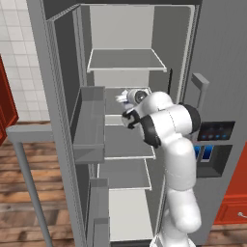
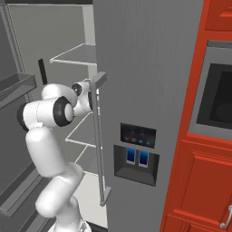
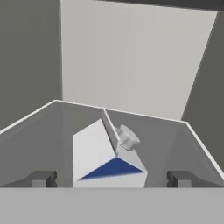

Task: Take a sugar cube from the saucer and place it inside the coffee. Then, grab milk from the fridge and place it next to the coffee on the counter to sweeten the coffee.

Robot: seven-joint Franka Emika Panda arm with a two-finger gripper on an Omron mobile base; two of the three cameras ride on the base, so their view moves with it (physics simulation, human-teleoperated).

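The fridge point(image 1: 126, 60) stands open and my arm reaches onto its middle shelf. In the hand view the milk point(image 3: 107, 157), a white gable-top carton with a blue patch and a grey cap, sits on the pale grey shelf near the back wall. My gripper point(image 3: 111, 178) is open, and its dark fingertips point(image 3: 41, 178) stand wide on either side of the carton without touching it. From the left base view, a bit of the milk point(image 1: 120, 98) peeks out just past the hand. The sugar cube, saucer, coffee and counter are out of view.
The open fridge door with grey bins point(image 1: 89, 125) and its bar handle point(image 1: 29, 183) hangs to the left. The shut right door carries a handle point(image 2: 97, 136) and a dispenser panel point(image 2: 136, 154). Red cabinets point(image 2: 199, 181) and a built-in oven point(image 2: 217, 99) stand at the right.
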